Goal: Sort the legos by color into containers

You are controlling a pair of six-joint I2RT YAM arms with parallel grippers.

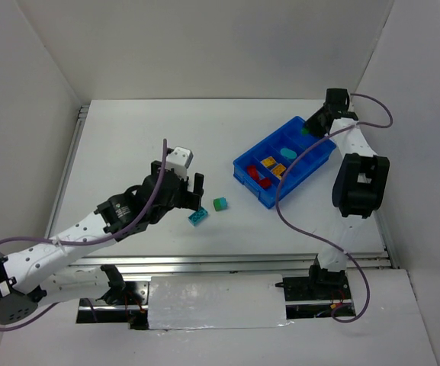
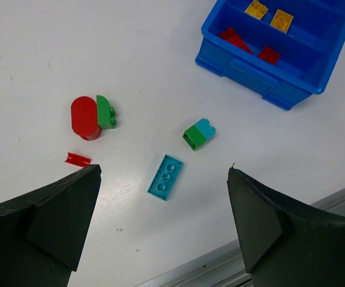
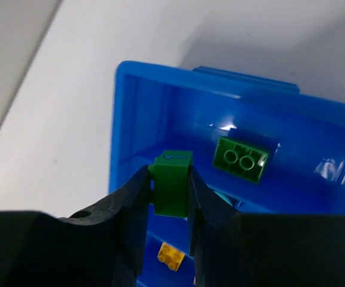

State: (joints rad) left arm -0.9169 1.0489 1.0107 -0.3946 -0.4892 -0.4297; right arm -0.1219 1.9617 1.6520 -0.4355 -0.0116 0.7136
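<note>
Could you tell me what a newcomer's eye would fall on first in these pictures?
The bright blue tray at the right of the white table stands out, with the right gripper shut on a green brick above it, near a second green brick lying in one compartment. Nearer the middle, the open left gripper hangs over a loose flat teal brick.
</note>
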